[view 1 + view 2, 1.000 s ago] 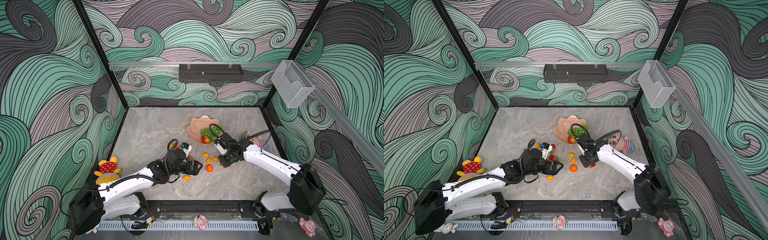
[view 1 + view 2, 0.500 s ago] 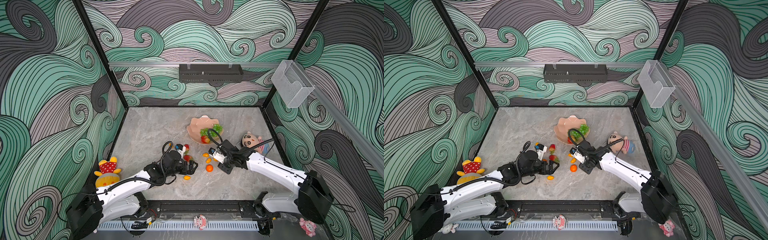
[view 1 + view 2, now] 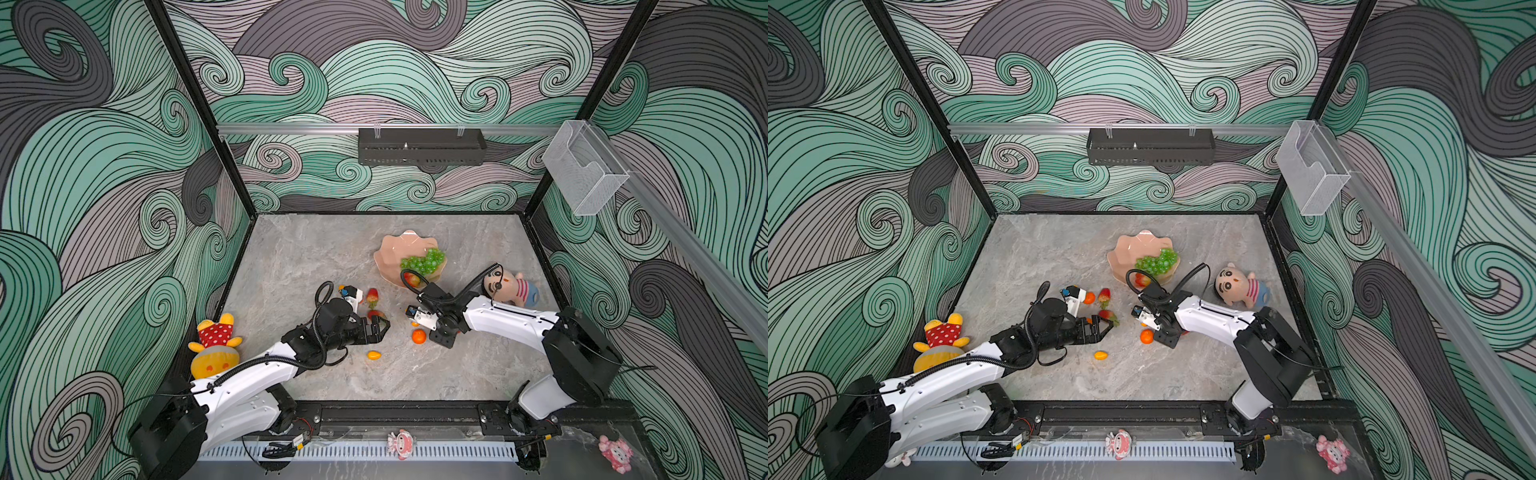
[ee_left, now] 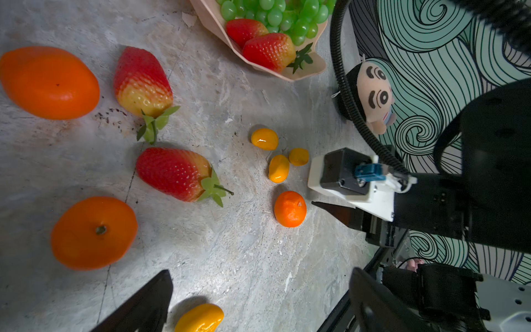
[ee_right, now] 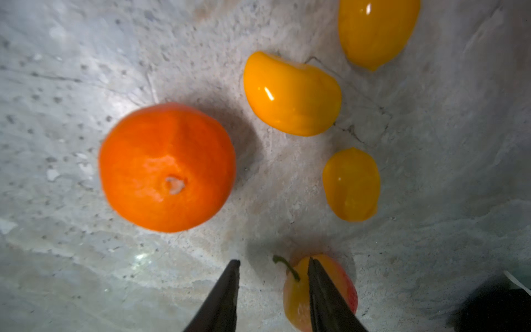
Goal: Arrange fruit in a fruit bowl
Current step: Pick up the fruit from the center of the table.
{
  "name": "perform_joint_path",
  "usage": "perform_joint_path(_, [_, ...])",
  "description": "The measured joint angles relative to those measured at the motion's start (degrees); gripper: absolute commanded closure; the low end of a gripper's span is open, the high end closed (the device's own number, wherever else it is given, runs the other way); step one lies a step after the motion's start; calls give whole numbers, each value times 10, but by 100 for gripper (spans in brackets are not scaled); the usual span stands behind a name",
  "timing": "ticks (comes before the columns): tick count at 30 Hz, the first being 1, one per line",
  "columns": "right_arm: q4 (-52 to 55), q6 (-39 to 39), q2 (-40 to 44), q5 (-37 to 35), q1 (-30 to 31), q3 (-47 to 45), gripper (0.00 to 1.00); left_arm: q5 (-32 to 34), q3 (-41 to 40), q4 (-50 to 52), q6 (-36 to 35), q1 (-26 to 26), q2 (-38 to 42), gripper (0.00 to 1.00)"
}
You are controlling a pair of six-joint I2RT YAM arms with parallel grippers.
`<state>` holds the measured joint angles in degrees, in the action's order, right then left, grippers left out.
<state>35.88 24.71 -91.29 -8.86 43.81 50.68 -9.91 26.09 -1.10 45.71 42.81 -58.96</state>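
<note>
Fruit bowl (image 3: 395, 249) sits far-centre on table (image 3: 311, 257), holding only grape bunch (image 3: 422, 262) + 2 strawberries (image 4: 268, 50). Rest of the fruit is loose nearer, mid-table. Right tool (image 5: 273, 261) is low, jaws part-open, nothing gripped. Tiny yellow-red fruit (image 5: 296, 296) is right by one jaw, tangerine (image 5: 168, 168) beside it, so prob lining up a pick. Left tool (image 4: 260, 276) is wide open and empty over yellow oval (image 4: 201, 317), near loose strawberry (image 4: 172, 172). Looks staged for its own grab w/o crowding the right arm.

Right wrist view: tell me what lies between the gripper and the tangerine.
Nothing: only bare grey tabletop separates the right gripper from the tangerine in the right wrist view.
</note>
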Motion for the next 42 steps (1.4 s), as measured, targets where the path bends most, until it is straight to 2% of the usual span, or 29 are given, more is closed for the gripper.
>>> perform_joint_path(13, [-41,6,-33,-37,0,3,83,-22,4,7,-1,0,-5,1])
perform_joint_path(27, [-38,-1,-31,-42,0,3,98,-37,13,14,-3,0,-14,1])
perform_joint_path(35, [-29,-25,27,-39,0,-1,100,-41,56,30,-29,0,-47,1])
perform_joint_path(42, [-8,-87,126,-23,0,-3,100,-29,134,90,-80,0,-61,1])
